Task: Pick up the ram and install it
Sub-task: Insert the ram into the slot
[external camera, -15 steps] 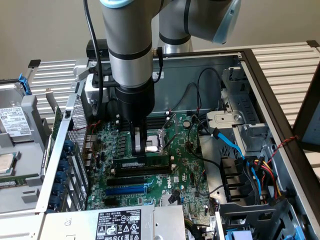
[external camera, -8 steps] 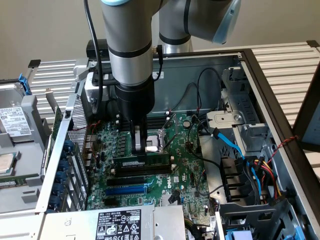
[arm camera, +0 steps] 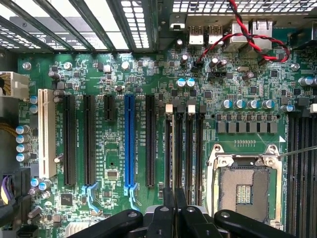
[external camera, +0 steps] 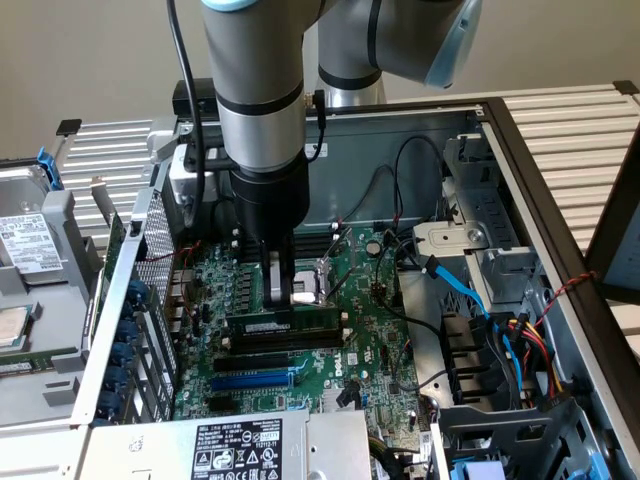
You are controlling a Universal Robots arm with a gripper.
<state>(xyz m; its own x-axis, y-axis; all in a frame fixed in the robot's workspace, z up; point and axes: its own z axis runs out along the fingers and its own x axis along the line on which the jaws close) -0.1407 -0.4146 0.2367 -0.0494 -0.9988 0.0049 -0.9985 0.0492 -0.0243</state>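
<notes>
The ram [external camera: 300,322] is a long dark-green stick held on edge just above the motherboard [external camera: 370,330], lengthwise along the black memory slots [external camera: 255,358] beside the CPU socket [external camera: 318,282]. My gripper [external camera: 279,300] comes straight down on its middle and is shut on the ram. In the wrist view the gripper [arm camera: 174,220] holds the ram [arm camera: 174,196] edge-on as a thin dark strip. That strip lines up with the leftmost black memory slot [arm camera: 170,144] with white end clips. Whether the stick is pressed into the slot I cannot tell.
A blue expansion slot [arm camera: 129,144] lies beside the memory slots, and the open CPU socket [arm camera: 245,186] on their other side. Blue and black cables [external camera: 470,300] crowd the exterior view's right. A labelled power supply [external camera: 235,450] sits in front, and a red-black twisted wire [arm camera: 250,39] runs near the rear ports.
</notes>
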